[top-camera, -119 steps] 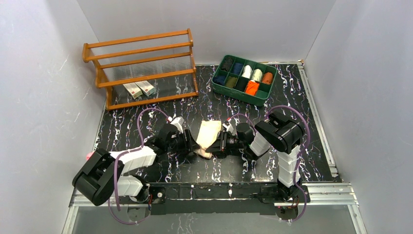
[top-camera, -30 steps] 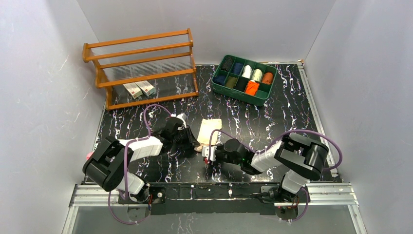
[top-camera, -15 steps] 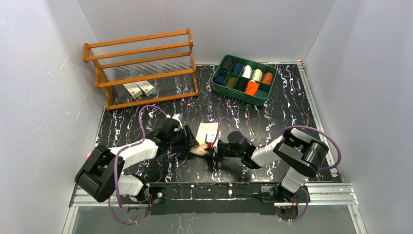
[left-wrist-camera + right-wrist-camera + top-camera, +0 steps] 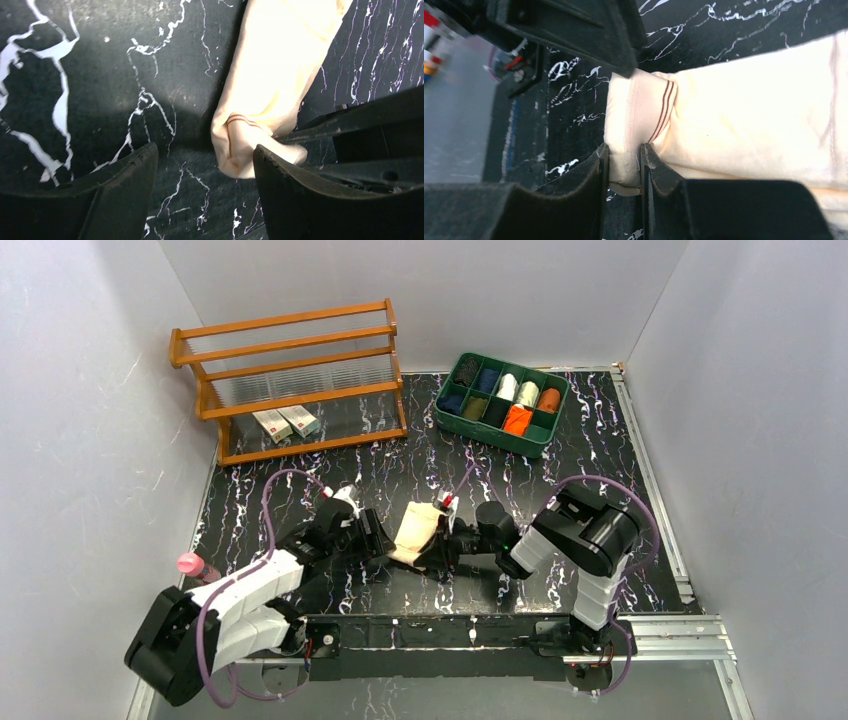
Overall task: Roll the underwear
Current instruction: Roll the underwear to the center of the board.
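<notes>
The pale tan underwear lies partly rolled on the black marbled table between my two arms. My right gripper is shut on the underwear's rolled near end, the cloth pinched between both fingers. My left gripper stands open just left of that end, with part of the underwear still between its fingers. In the top view the left gripper sits beside the cloth and the right gripper at its near edge. A bright orange underwear sits in the green tray.
A green compartment tray with several cloth rolls stands at the back right. A wooden rack with two small boxes stands at the back left. A pink object lies at the table's left edge.
My left gripper has opened, let go of the tan underwear and drawn back to the left. My right gripper has swung up to the cloth's near end and holds it.
</notes>
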Robot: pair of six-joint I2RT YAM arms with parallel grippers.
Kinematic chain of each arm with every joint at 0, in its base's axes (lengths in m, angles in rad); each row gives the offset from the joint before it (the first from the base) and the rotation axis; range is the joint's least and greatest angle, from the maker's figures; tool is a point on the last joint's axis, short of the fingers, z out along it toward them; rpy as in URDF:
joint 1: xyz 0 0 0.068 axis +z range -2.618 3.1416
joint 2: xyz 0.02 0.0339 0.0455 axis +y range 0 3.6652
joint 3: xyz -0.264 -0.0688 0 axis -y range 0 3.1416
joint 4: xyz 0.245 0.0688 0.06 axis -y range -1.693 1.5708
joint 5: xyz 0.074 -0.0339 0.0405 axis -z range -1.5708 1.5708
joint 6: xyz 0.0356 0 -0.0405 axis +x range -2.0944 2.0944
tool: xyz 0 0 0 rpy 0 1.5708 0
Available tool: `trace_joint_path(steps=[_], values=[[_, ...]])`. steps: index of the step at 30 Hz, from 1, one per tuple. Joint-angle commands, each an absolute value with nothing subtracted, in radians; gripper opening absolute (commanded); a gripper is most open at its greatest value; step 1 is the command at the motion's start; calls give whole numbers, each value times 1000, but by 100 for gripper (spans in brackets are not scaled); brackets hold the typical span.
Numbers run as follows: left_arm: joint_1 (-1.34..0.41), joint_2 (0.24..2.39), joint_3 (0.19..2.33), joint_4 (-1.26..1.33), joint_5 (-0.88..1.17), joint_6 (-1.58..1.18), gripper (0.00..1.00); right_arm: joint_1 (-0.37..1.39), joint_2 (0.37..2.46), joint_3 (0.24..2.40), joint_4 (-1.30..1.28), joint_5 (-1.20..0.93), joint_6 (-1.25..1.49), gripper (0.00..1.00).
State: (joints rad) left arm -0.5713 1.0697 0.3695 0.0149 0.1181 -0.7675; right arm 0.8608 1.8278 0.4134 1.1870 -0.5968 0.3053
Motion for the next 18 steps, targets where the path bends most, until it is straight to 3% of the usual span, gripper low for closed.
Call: trace_joint_path(steps=[1,9,18], values=[[-563,961,338,-64,56,-761,69,803,1914,418,1164,-692,611,1],[-562,899,286,76,211,-705,72,758,1994,435,1152,-686,866,1],[-563,1073,273,277,331,-680,73,711,2052,444,1138,-707,989,6]])
